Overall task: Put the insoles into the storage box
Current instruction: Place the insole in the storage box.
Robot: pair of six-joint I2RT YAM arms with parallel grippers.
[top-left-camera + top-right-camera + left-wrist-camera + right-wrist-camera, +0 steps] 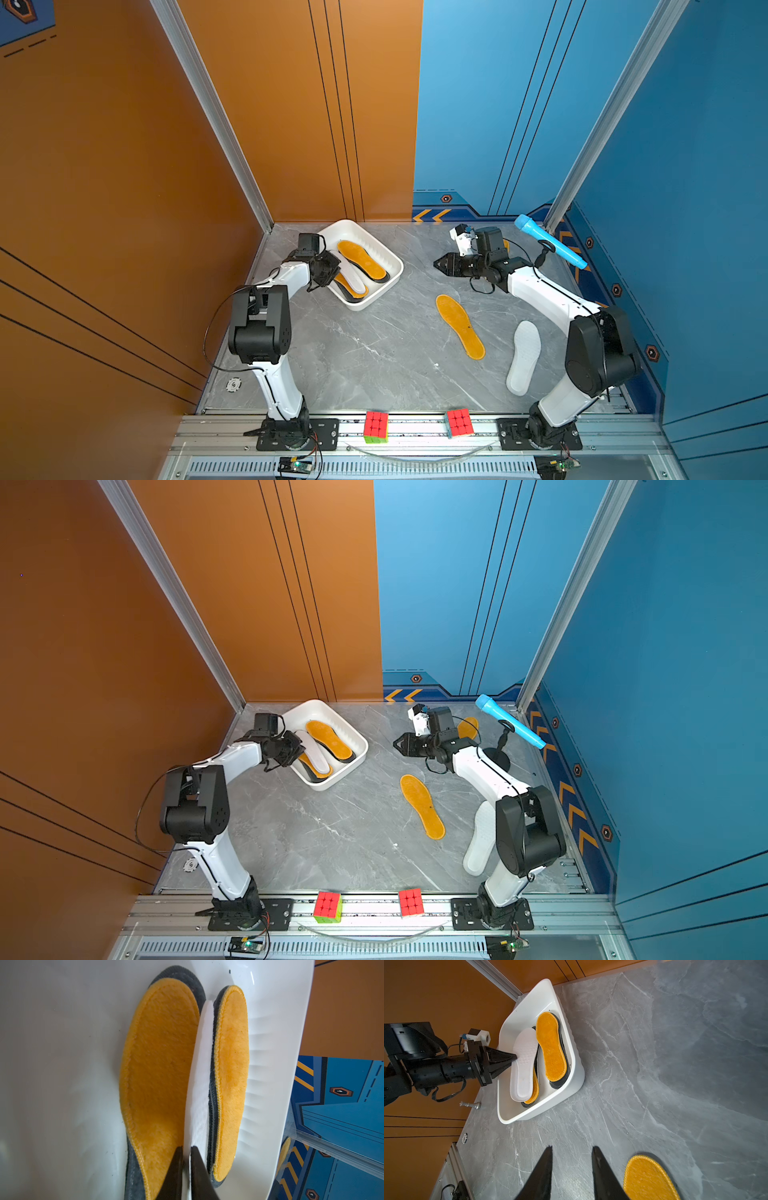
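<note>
Presently the left end effector (514, 1056) pinches the white insole (525, 1059) inside the storage box (533, 997), likely to seat it flat, while the right end effector (571, 1148), near that box, stands part-open and empty.

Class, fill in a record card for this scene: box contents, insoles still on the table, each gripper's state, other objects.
Storage box: boxed orange insole on a dark insole; boxed white insole over another orange insole.
Table: loose orange insole, loose white insole, and a half-hidden orange insole behind the right arm.
Left gripper: shut on the boxed white insole's edge.
Right gripper: open, empty, above the table.
Other objects: blue microphone; two puzzle cubes on the front rail.
</note>
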